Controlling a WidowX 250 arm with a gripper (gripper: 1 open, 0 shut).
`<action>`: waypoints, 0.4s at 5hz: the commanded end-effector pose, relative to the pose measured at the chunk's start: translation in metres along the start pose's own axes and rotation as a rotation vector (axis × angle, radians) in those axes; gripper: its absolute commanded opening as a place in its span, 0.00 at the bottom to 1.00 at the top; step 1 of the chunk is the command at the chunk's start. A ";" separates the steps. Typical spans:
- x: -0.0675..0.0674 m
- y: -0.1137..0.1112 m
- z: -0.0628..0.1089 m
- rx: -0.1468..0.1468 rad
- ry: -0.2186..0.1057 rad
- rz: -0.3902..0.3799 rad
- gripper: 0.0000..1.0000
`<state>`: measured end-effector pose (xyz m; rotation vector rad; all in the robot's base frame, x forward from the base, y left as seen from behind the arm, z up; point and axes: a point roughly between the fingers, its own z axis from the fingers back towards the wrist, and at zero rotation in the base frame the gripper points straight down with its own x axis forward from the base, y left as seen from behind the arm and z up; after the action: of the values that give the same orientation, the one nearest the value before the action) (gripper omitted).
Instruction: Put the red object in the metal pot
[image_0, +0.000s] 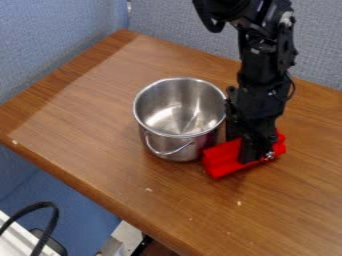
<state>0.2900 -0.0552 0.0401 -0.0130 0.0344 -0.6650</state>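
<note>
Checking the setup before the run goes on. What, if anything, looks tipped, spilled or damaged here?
Nothing stands out. The metal pot stands upright and empty on the wooden table. The red block lies on the table beside it, with the gripper down on the block. No spill or damage shows.
</note>
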 end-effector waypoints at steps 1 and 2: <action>-0.002 0.010 0.016 0.018 -0.057 0.007 0.00; -0.003 0.005 0.030 0.022 -0.077 0.047 0.00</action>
<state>0.2860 -0.0505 0.0543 -0.0194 0.0143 -0.6318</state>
